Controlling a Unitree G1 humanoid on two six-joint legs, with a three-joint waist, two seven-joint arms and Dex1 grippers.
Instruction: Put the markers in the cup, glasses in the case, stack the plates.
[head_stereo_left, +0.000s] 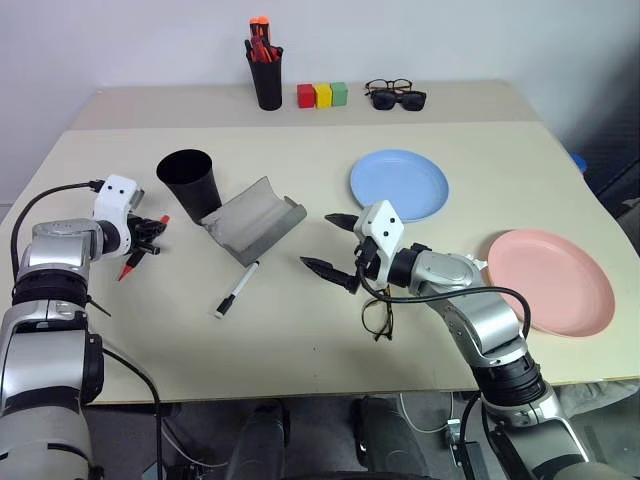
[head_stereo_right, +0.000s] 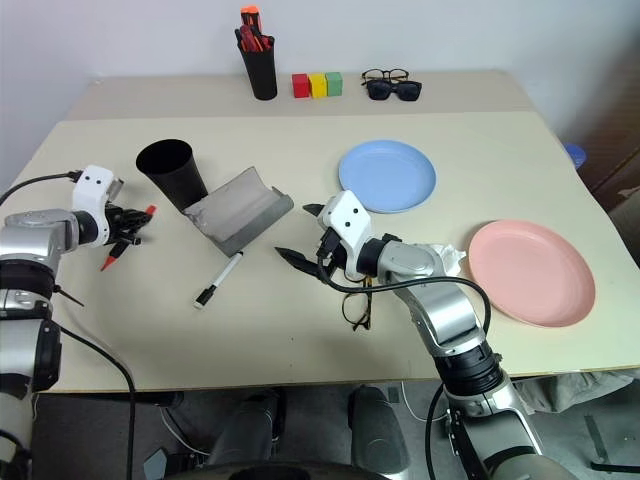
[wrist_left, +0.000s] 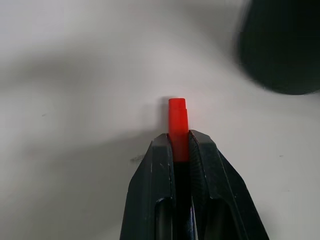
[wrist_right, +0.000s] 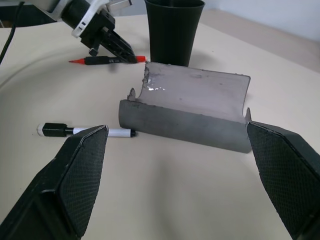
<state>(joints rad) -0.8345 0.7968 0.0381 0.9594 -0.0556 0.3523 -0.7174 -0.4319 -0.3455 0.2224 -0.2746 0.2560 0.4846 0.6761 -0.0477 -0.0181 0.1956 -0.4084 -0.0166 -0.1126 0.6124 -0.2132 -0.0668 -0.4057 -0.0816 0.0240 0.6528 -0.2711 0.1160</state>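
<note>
My left gripper (head_stereo_left: 150, 235) is shut on the black-bodied marker, its fingers (wrist_left: 160, 175) clamped on the red cap (wrist_left: 178, 125), just left of the wide black cup (head_stereo_left: 190, 182). The marker (wrist_right: 102, 60) lies about level, low over the table. The white marker (head_stereo_left: 237, 289) lies in front of the open grey case (head_stereo_left: 252, 220). My right gripper (head_stereo_left: 320, 242) hangs open to the right of the case, holding nothing. The thin-framed glasses (head_stereo_left: 378, 318) lie under my right forearm. The blue plate (head_stereo_left: 398, 184) and pink plate (head_stereo_left: 550, 282) sit apart on the right.
At the back stand a slim black pen cup (head_stereo_left: 266, 70) with red and orange pens, three coloured blocks (head_stereo_left: 322, 95), black sunglasses (head_stereo_left: 398, 100) and another thin-framed pair (head_stereo_left: 388, 86). A seam crosses the table behind the cup and the blue plate.
</note>
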